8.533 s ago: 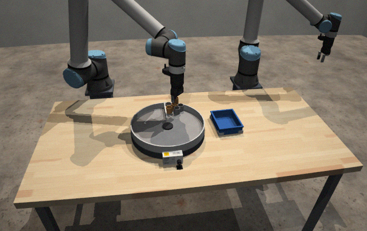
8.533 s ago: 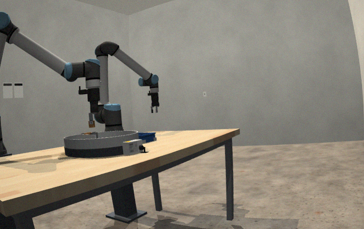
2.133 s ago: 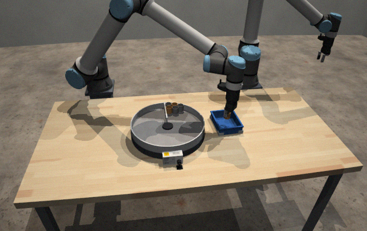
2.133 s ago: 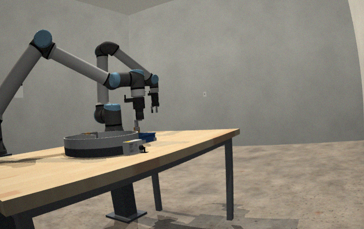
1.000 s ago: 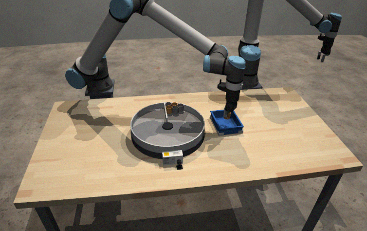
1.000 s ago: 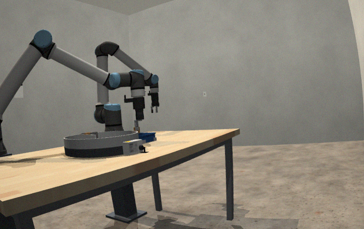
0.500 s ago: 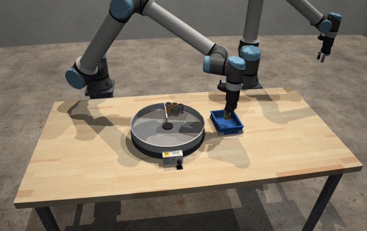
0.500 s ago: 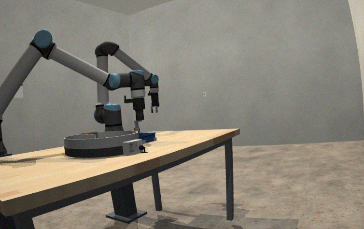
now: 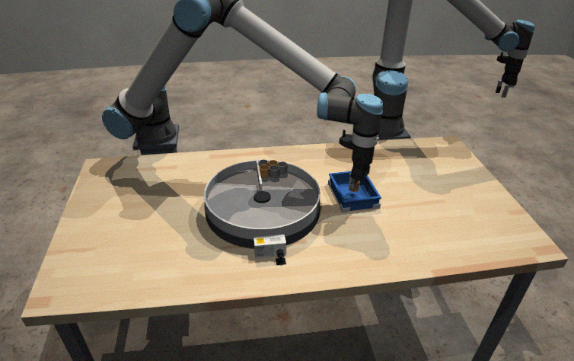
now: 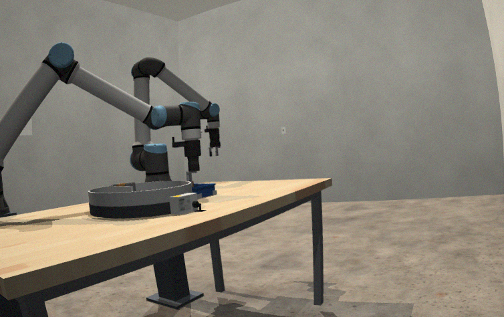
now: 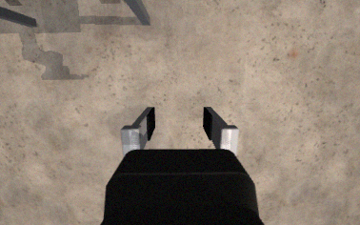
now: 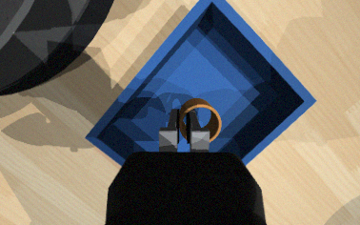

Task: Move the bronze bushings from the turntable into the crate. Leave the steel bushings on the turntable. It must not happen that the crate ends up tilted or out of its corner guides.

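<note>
My right gripper [image 9: 354, 186] [image 10: 189, 178] [image 12: 182, 119] is shut on the wall of a bronze bushing [image 9: 357, 184] [image 12: 215, 123], one finger inside its bore, over the blue crate [image 9: 361, 203] [image 10: 206, 189] [image 12: 262, 48]. The crate looks level between its grey corner guides. My left gripper [image 9: 502, 89] [image 10: 214, 151] [image 11: 179, 116] is open and empty, off beyond the table. On the turntable [image 9: 235, 210] [image 10: 119, 198], two bronze bushings [image 9: 264, 170] [image 9: 272, 163] stand clustered with steel bushings [image 9: 274, 171] [image 9: 282, 167] near the back rim. My gripper's body hides the crate's near corner in the right wrist view.
A thin upright divider [image 9: 259, 174] runs from the turntable's dark hub [image 9: 262, 196] to the back rim, beside the bushings. A white box [image 9: 264, 247] [image 10: 181, 204] with a black knob sits at the turntable's front. The turntable's raised wall stands close to the crate.
</note>
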`<act>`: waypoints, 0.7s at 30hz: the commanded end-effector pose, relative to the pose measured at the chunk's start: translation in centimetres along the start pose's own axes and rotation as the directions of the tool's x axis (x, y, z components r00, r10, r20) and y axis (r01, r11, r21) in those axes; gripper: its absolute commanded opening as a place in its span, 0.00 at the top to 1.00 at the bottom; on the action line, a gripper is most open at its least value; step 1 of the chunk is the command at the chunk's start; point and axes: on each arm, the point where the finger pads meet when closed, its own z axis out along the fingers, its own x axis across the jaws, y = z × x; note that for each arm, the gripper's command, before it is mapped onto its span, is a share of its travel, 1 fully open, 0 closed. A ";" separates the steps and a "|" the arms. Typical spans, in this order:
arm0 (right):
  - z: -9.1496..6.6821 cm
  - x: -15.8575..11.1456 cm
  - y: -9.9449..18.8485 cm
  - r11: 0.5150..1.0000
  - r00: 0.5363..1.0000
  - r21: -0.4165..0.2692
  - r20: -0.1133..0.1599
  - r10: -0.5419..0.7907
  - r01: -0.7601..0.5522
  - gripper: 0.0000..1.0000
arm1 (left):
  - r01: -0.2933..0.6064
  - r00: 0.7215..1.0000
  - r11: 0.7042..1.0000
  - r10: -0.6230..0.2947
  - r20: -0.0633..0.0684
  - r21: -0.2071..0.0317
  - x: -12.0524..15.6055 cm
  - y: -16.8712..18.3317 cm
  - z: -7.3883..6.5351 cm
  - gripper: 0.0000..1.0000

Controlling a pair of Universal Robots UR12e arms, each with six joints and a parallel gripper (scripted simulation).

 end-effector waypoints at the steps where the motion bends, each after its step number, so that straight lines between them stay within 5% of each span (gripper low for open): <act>1: 1.4 0.1 -0.1 1.000 1.000 0.001 0.000 0.000 0.000 1.00 | 0.001 1.000 1.000 -0.001 -0.001 0.001 0.2 -0.2 0.0 0.00; 21: 2.0 0.1 0.0 1.000 1.000 -0.002 0.000 0.000 0.000 1.00 | 0.001 1.000 1.000 -0.001 -0.001 0.001 0.2 -0.2 0.0 0.00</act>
